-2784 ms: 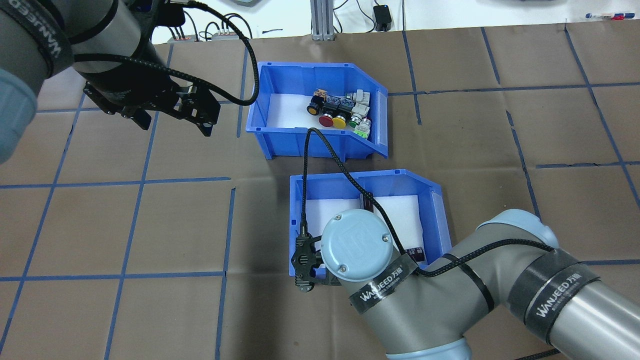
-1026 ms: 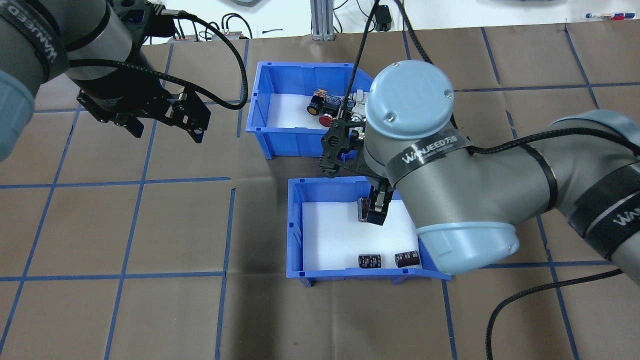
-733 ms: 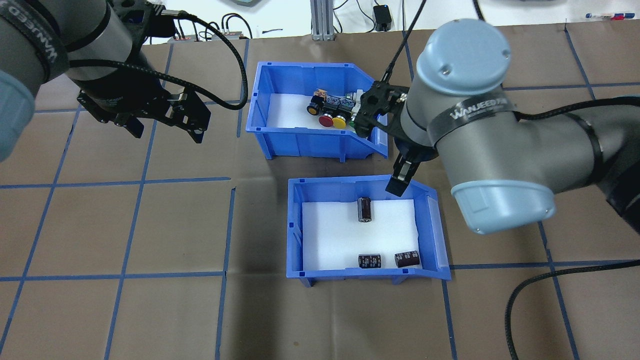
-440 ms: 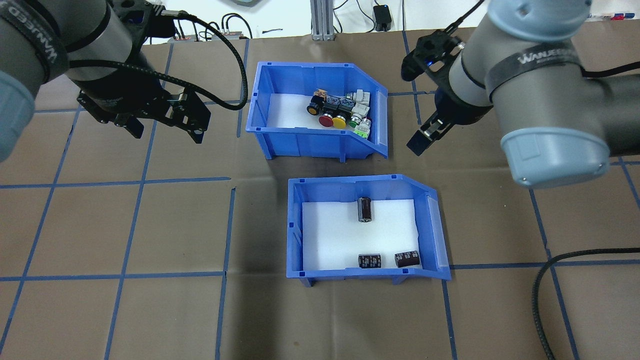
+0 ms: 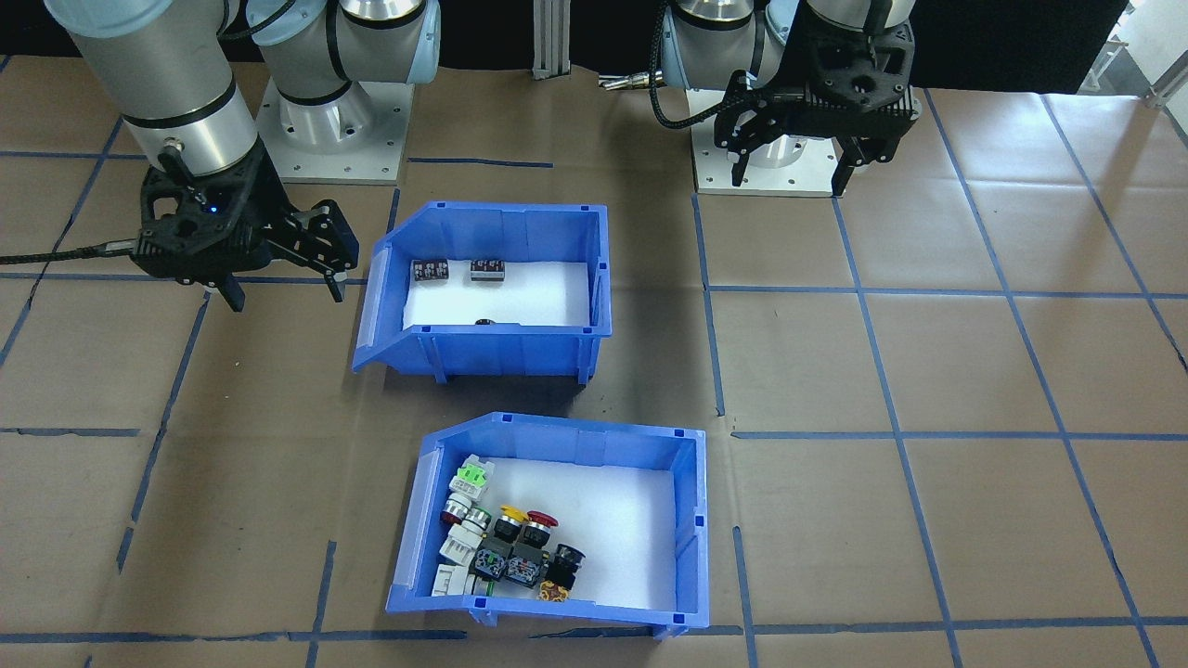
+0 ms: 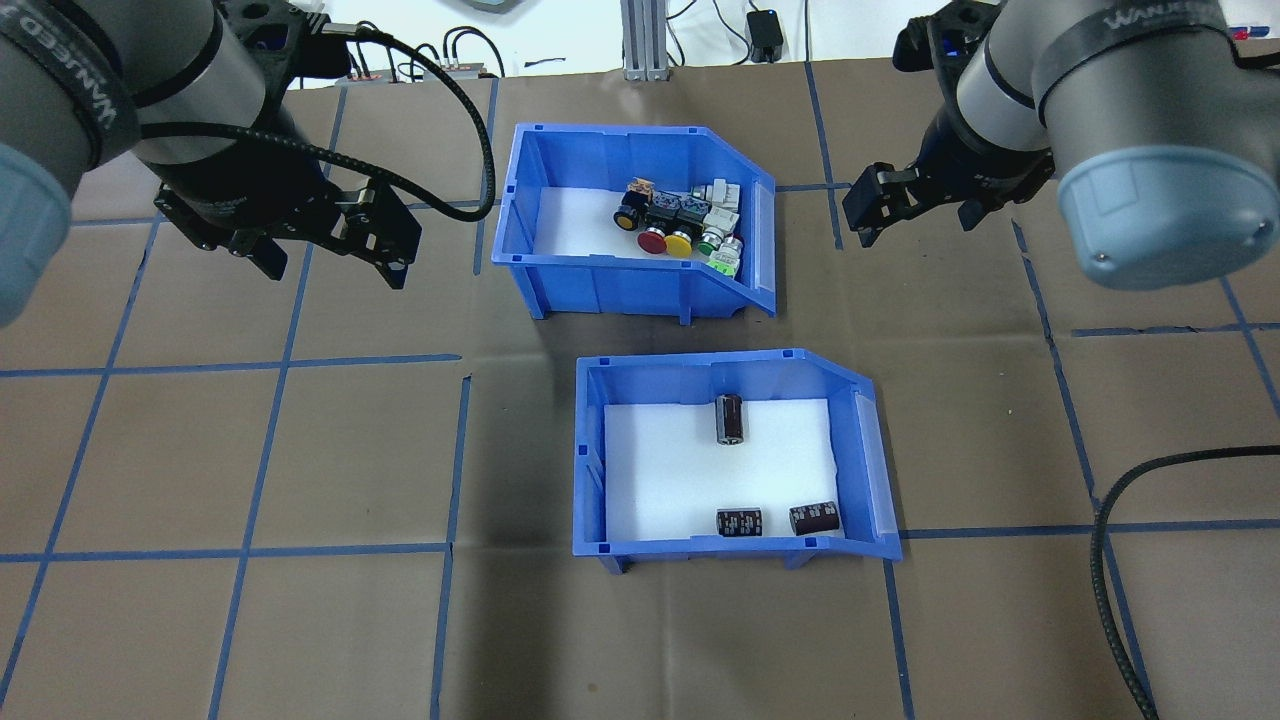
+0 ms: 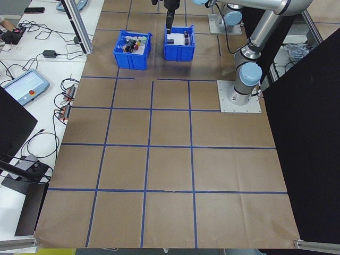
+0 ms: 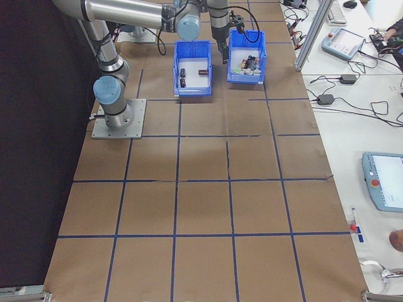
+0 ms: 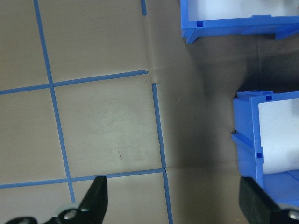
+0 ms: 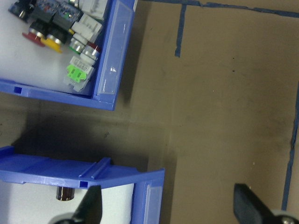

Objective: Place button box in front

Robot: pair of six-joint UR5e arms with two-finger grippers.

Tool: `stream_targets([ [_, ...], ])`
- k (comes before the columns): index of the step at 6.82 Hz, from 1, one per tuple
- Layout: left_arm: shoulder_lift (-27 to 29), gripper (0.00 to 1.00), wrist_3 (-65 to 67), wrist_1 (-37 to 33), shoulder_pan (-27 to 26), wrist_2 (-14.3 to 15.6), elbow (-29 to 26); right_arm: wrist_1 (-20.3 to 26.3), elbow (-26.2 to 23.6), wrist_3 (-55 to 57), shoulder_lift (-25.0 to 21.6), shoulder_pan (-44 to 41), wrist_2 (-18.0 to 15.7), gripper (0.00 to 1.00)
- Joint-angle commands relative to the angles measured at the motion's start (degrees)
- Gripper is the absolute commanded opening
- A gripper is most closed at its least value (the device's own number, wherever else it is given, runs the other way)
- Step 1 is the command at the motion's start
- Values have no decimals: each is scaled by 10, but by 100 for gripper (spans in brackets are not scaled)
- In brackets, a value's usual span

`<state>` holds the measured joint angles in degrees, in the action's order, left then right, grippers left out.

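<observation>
The button box [image 6: 615, 285] is a blue bin with a sloped side, holding a cluster of red, yellow, green, black and white push-buttons [image 6: 685, 220]. It stands on the far side of the table, beyond a like blue bin [image 6: 590, 450]. In the front-facing view the button box [image 5: 594, 614] is the nearer one. My left gripper [image 6: 330, 262] hangs open and empty left of the button box. My right gripper [image 6: 915, 222] hangs open and empty to its right. The right wrist view shows the button box's [image 10: 107, 88] sloped end at the upper left.
The other blue bin [image 5: 501, 353] holds three small dark cylinders [image 6: 740, 520] on a white floor and sits closer to the robot bases. Brown paper with blue tape lines [image 6: 350, 360] covers the table. Cables and devices [image 7: 26, 87] lie beyond its far edge.
My right arm rose from the capacitor bin, which shifted slightly, and swung away to the far right of the button box. The left arm has barely moved.
</observation>
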<state>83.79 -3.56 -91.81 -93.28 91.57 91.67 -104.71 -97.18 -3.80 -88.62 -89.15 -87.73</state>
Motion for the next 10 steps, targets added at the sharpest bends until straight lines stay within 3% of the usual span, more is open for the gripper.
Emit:
stream_targets([
  [1, -2, 100, 0, 1, 0, 0, 2, 112, 89, 77, 35, 1, -40, 100],
  [10, -6, 100, 1, 1, 0, 0, 7, 118, 83, 107, 21, 4, -35, 100],
])
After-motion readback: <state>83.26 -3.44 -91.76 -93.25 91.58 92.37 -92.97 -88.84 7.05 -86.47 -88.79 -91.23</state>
